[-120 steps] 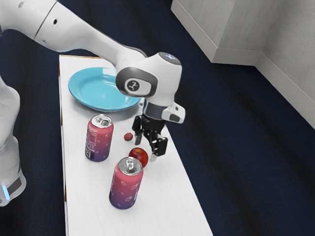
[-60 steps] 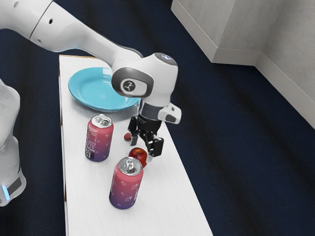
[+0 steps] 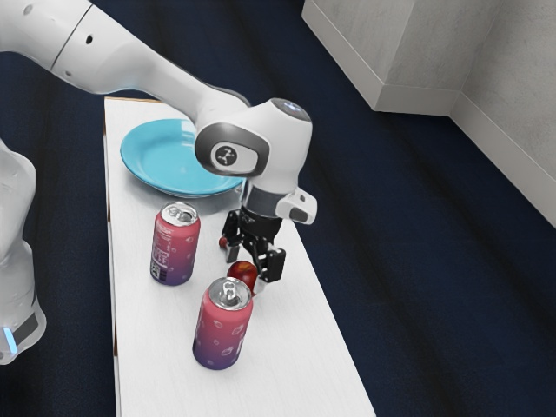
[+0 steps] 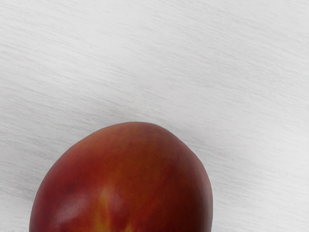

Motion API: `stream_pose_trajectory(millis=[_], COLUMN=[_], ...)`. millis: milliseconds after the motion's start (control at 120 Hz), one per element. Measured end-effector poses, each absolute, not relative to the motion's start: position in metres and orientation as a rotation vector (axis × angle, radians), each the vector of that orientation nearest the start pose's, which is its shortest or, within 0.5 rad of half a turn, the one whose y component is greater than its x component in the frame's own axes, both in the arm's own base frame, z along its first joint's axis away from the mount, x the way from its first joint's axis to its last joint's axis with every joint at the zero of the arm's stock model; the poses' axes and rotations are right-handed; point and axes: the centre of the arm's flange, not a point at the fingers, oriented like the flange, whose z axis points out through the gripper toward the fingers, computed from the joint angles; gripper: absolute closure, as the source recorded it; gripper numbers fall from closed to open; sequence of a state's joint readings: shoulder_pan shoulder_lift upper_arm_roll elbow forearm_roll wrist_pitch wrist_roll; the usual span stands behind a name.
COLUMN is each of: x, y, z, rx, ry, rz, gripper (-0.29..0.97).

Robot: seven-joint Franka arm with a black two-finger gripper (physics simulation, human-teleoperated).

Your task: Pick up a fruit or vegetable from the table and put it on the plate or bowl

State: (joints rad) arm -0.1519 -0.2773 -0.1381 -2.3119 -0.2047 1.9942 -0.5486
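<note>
My black two-finger gripper [image 3: 252, 265] is open, fingers spread either side of the round red-and-yellow fruit [image 3: 244, 275], which sits on the white table [image 3: 295, 356] just behind the nearer pink drink can [image 3: 222, 326]. In the wrist view the fruit [image 4: 125, 183] is right under my hand, w/ bare white tabletop [image 4: 203, 63] beyond it.

Step in hand, as I judge it: close on the fruit.
- Get low enough that the pads meet its widest part, not the upper curve. It's round and smooth, so a high pinch prob. squirts it out.
- Centre it btwn the fingers first, else one finger shoves it into the can.
- Squeeze gently and evenly.
- Lift straight up before any sideways move. The nearer can is v. close, and the other pink drink can [image 3: 175, 245] stands toward the round teal plate [image 3: 161, 161].
- Then carry it over that can to the plate, well apart from here.
</note>
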Motion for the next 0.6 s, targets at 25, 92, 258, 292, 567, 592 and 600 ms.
stream_pose_trajectory(millis=[25, 92, 258, 292, 567, 592, 600], x=[0.434, 0.434, 0.434, 0.434, 0.438, 0.438, 0.438], y=[-0.145, -0.145, -0.144, -0.144, -0.144, -0.144, -0.144], z=[0.450, 0.447, 0.442, 0.440, 0.434, 0.434, 0.434], rx=[-3.205, -3.204, -3.204, -3.203, -3.206, -3.206, -3.206], ry=[-0.572, -0.576, -0.587, -0.589, -0.598, -0.598, -0.598], rz=[0.160, 0.172, 0.188, 0.192, 0.185, 0.184, 0.185], gripper=[0.00, 0.00, 0.00, 0.00, 0.00, 0.00, 0.00])
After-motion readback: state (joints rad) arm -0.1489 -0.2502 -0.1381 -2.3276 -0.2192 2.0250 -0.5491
